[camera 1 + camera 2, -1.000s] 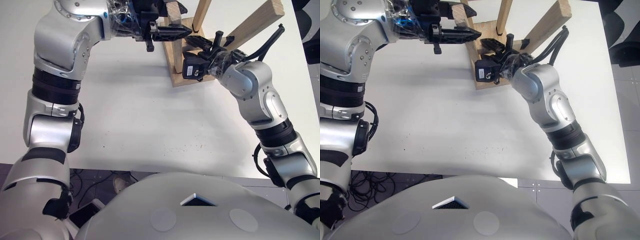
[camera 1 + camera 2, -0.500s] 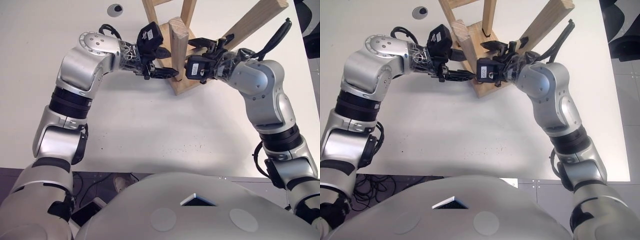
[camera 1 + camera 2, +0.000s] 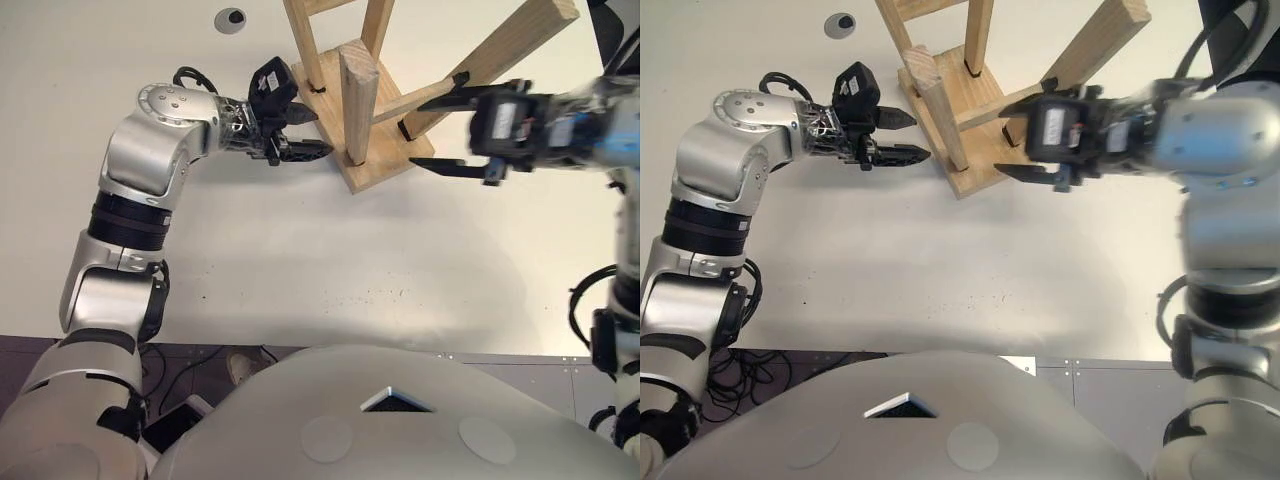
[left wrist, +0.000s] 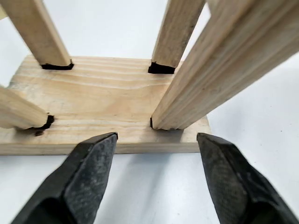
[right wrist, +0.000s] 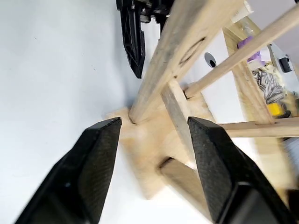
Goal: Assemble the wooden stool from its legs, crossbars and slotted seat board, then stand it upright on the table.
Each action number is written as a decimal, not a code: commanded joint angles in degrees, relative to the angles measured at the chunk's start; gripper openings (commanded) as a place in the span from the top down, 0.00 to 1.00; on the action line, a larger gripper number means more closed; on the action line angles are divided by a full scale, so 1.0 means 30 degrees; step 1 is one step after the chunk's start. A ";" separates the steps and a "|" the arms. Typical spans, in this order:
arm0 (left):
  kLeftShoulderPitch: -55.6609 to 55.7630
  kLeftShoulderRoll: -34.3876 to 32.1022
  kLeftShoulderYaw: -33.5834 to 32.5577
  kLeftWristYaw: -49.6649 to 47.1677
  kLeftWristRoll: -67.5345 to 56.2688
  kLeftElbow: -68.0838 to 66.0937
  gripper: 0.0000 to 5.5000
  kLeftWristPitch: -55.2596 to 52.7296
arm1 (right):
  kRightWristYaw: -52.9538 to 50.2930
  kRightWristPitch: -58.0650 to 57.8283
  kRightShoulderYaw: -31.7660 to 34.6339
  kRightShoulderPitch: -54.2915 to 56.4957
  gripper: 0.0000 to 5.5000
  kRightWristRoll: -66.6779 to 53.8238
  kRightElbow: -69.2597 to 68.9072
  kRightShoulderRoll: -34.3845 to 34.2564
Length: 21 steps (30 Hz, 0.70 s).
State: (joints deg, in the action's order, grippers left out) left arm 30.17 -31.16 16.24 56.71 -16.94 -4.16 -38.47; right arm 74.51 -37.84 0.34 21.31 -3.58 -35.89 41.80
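The stool [image 3: 358, 100] is seen upside down, its seat board [image 4: 103, 105] lying flat on the table [image 3: 300, 260]. It is flanked by the left gripper [image 3: 321, 134] and right gripper [image 3: 416, 133], both partly open and empty.

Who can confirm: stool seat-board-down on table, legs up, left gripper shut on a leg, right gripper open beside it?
The left gripper is open, not shut on a leg: left wrist view shows its fingers spread before the seat board edge, holding nothing. Rest stands: stool upside down on the table, legs up, right gripper open beside it.
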 commanded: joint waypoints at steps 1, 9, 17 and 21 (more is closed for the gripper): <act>-0.0879 -0.0135 -0.1094 -0.0427 -0.0450 0.0614 0.47 -0.0394 | 0.0501 -0.2829 0.3714 0.1660 0.67 -0.4965 -0.0531 0.0855; -0.4739 0.1878 -0.7534 -0.7420 -0.1756 0.4637 0.69 -0.2368 | -1.0869 -0.4254 1.5108 1.0203 0.94 -0.9703 1.2444 -0.0578; -0.6165 0.3569 -0.6261 -1.1402 -0.1278 0.7708 0.91 -0.4727 | -1.5555 0.8412 0.2369 0.0457 1.00 0.3886 1.5817 -0.0621; -0.5402 0.4885 -0.3326 -1.3071 -0.0213 0.8241 1.00 -0.5796 | -1.6270 0.7688 -0.3192 -0.0269 1.00 0.6132 1.2716 -0.4497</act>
State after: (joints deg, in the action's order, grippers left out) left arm 12.49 -17.18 3.37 19.51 -19.50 19.86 -54.25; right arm 25.43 -13.18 -3.04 21.39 12.96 8.49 32.51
